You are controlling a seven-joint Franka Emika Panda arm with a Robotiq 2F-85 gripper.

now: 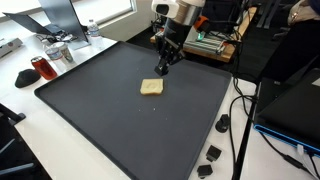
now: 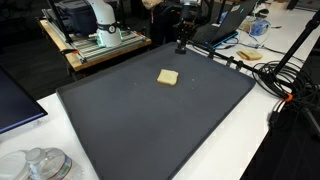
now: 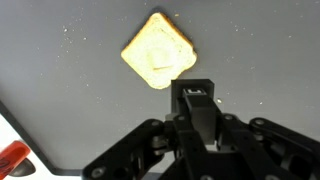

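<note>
jaws pressed together | one tan square slice (image 3: 158, 50) nearby | one dark mat (image 1: 120, 130)

Robotics lab: laptop (image 1: 60, 14), loose cables (image 2: 289, 88), wooden equipment cart (image 2: 96, 50) beside a black-matted bench (image 1: 110, 120).

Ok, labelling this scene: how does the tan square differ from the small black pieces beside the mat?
The tan square is pale yellow and lies alone on the dark mat; the small black pieces are black, three, off it on the white table. The tan square looks bigger than any of the small black pieces. The gripper touches neither.
</note>
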